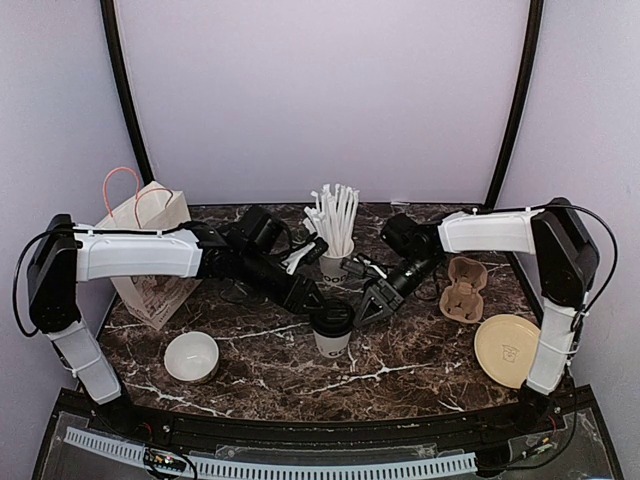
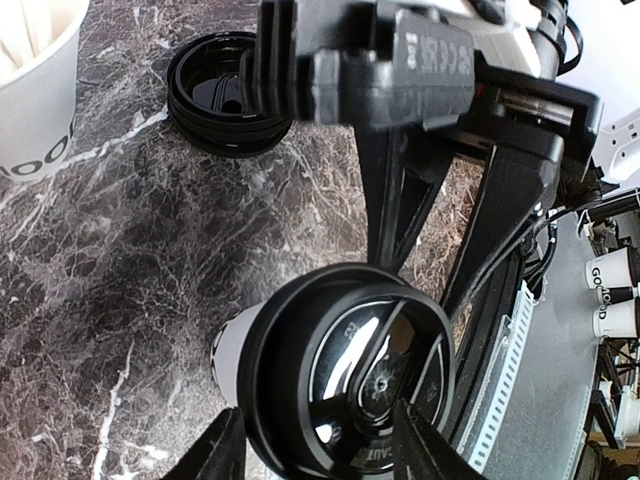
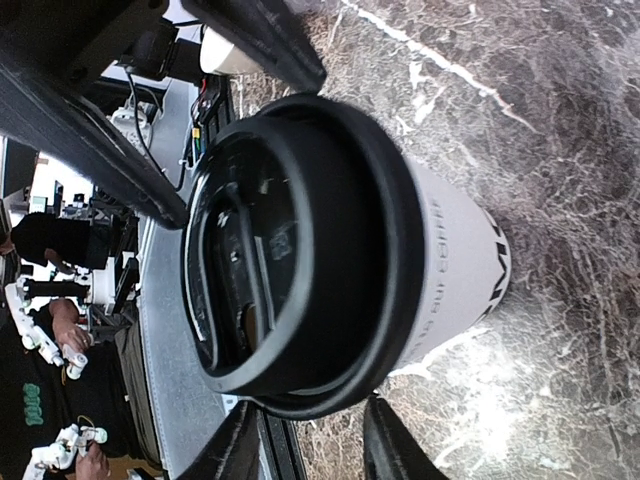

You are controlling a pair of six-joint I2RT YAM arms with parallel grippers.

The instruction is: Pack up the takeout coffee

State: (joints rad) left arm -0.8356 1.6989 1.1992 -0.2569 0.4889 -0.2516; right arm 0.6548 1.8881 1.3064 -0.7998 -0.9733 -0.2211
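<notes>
A dark stone table (image 1: 420,350) with thin white lines fills the lower half of the top view. Behind it stands a plain, pale purple wall (image 1: 320,90). Two thin black bars, one on the left (image 1: 125,90) and one on the right (image 1: 515,90), curve up in front of it. More pale wall closes in at the left edge (image 1: 40,120) and at the right edge (image 1: 600,100). A white strip with little teeth (image 1: 300,465) runs along the bottom. The light is soft and even. In the right wrist view the stone shines white at the lower right (image 3: 480,400).
</notes>
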